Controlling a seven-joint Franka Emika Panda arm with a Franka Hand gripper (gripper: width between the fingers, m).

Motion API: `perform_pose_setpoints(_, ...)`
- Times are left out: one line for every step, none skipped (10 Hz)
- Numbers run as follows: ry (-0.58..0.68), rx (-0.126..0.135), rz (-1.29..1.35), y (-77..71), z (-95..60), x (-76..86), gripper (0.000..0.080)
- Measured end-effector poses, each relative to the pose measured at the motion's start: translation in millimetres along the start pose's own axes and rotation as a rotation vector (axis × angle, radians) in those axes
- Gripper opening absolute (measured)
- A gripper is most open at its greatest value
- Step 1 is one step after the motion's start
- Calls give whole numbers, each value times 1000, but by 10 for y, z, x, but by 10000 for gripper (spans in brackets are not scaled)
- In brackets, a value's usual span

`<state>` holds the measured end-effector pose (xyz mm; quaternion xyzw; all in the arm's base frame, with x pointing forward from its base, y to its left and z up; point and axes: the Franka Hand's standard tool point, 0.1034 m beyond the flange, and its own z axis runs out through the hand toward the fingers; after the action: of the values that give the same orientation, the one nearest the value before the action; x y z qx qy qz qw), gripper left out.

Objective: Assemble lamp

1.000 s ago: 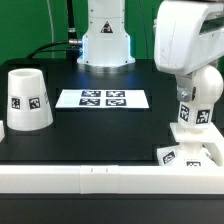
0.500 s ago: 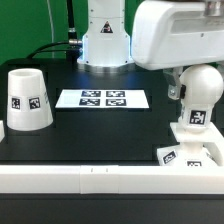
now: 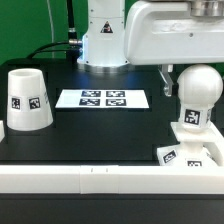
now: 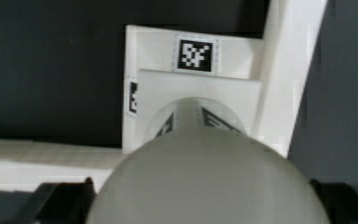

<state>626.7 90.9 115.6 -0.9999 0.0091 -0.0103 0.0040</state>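
Note:
The bulb (image 3: 197,97) stands upright on the flat square base (image 3: 172,155) at the exterior view's right, its round head bare. Just above it hangs the white arm (image 3: 160,35). In the wrist view the bulb's head (image 4: 202,170) fills the space between the dark fingers (image 4: 60,205) of my gripper (image 4: 202,208), which is closed on it. Beyond the head, the base (image 4: 158,70) shows with its square tag. The tapered shade (image 3: 25,98) stands alone at the exterior view's left, far from the gripper.
The marker board (image 3: 103,98) lies flat on the black table between the shade and the bulb. A white rail (image 3: 90,180) runs along the table's front edge, right beside the base. The arm's pedestal (image 3: 105,45) stands at the back.
The arm has turned in place above the bulb's head. The bulb has stayed upright on the base.

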Motion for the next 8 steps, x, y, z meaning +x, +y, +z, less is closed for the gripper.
perform_pose_setpoints(-1, 3, 85, 0, 1, -1, 577)
perform_pose_setpoints(-5, 15, 171, 8, 2, -1, 577)
perform_pose_setpoints(-6, 19, 225, 7, 3, -2, 577)
perform_pose_setpoints(-12, 23, 320, 5, 3, -5, 577)
perform_pose_setpoints(-16, 30, 407, 1, 5, -7, 577)
perform_pose_setpoints(-19, 33, 497, -4, 8, -9, 577)
perform_pose_setpoints(-21, 36, 577, -6, 12, -11, 577)
perform_pose_setpoints(-23, 38, 655, -10, 15, -13, 577)
